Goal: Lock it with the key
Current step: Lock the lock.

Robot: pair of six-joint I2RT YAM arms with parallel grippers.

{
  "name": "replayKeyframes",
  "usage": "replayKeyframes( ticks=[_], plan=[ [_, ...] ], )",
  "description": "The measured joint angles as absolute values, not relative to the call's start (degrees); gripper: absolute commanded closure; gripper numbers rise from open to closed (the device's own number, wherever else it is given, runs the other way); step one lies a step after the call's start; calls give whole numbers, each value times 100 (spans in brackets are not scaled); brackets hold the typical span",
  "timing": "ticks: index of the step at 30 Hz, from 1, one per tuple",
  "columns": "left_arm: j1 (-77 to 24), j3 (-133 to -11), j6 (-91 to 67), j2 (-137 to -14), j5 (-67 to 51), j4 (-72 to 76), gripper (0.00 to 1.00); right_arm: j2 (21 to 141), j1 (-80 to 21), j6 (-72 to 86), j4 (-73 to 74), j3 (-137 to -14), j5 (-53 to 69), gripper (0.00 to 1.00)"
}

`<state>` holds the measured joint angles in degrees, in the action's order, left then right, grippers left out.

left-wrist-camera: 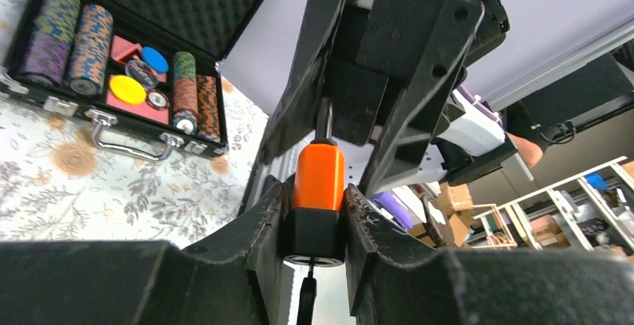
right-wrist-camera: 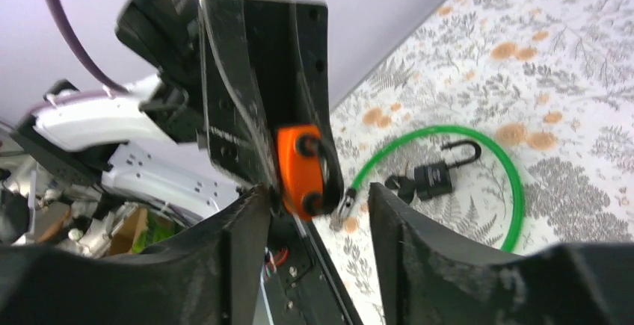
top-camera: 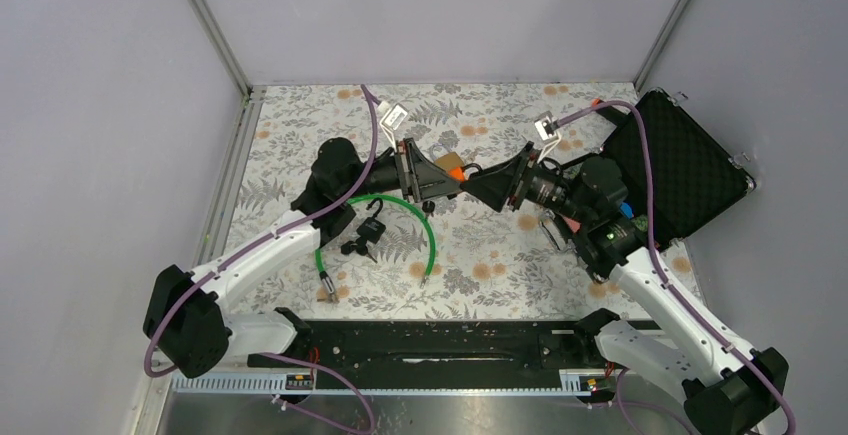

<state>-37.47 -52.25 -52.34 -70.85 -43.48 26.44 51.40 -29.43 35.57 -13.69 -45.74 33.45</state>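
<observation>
An orange-and-black padlock [left-wrist-camera: 318, 190] is clamped between my left gripper's [left-wrist-camera: 318, 213] fingers and held in the air above the table's middle [top-camera: 455, 167]. Its dark shackle [left-wrist-camera: 326, 122] points at my right gripper. A thin dark key [left-wrist-camera: 306, 299] sticks in the keyway at its bottom. My right gripper [right-wrist-camera: 318, 205] is open. Its fingers stand on either side of the padlock's shackle end [right-wrist-camera: 303, 169], with the left finger close to it. In the top view the two grippers meet tip to tip [top-camera: 478, 181].
A black padlock [top-camera: 371, 227] with an open shackle and some dark keys [top-camera: 352, 247] lies inside a green cable loop [top-camera: 430, 235] on the floral cloth. An open black case of poker chips [left-wrist-camera: 112, 56] stands at the right [top-camera: 680, 160].
</observation>
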Motion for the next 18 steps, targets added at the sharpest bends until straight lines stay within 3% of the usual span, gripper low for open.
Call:
replayKeyframes(
  ticks=[4, 10, 15, 18],
  plan=[
    [-3747, -5076, -5496, -7046, -4322, 2847, 100, 5242, -2945, 4001, -2112, -4571, 3208, 35],
    [-3763, -5002, -5728, -7004, -4320, 3046, 100, 5349, -2947, 4442, -2840, -4578, 3194, 48],
    [-3763, -5002, -5802, -6932, -4318, 3122, 99, 5465, -2945, 4556, -2869, -4578, 3188, 37],
    [-3763, -5002, -5833, -6897, -4313, 3153, 99, 5443, -2947, 4547, -2853, -4578, 3092, 52]
  ],
)
